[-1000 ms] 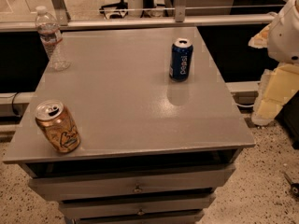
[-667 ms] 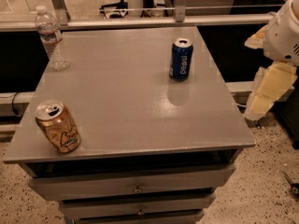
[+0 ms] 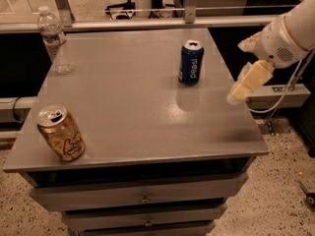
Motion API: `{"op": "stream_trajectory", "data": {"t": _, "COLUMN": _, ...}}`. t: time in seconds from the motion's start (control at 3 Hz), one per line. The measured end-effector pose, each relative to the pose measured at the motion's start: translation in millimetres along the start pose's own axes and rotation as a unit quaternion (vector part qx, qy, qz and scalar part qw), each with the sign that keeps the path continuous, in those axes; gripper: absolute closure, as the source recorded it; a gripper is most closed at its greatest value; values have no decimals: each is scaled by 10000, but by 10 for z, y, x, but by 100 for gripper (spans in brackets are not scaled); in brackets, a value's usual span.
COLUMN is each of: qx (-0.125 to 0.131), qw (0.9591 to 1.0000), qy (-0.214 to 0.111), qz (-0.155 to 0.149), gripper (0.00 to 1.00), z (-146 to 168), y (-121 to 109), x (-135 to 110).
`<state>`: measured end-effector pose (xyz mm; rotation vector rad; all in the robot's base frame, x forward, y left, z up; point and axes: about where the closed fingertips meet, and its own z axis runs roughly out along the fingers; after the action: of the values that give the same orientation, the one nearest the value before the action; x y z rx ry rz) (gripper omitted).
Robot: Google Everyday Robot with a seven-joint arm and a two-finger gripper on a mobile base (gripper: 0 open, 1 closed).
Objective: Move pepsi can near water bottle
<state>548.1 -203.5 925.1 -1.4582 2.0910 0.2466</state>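
Observation:
The pepsi can, dark blue with white lettering and a silver top, stands upright on the far right part of the grey table. The water bottle, clear with a white cap and a pale label band, stands at the far left corner. My gripper hangs at the table's right edge, to the right of the pepsi can and apart from it. Its cream fingers are spread open and hold nothing.
An orange-tan can with a swirl design stands open-topped near the front left corner. The table top sits on a drawer unit. A rail runs behind the table. A cable hangs at the right.
My gripper has moved left and a little lower, from beside the table to over its right edge, closer to the pepsi can. The cans and bottle have not moved.

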Motion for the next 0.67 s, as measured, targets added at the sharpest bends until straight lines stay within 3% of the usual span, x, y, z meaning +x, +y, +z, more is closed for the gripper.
{"op": "stream_trajectory", "data": {"t": 0.33, "qx": 121, "qw": 9951, "qy": -984, "qz": 48, "gripper": 0, "z": 383, "y": -322, "x": -325}}
{"op": "stream_trajectory", "data": {"t": 0.67, "qx": 286, "qw": 9882, "qy": -1507, "qz": 39, "gripper": 0, "z": 569, "y": -531, "x": -535}}
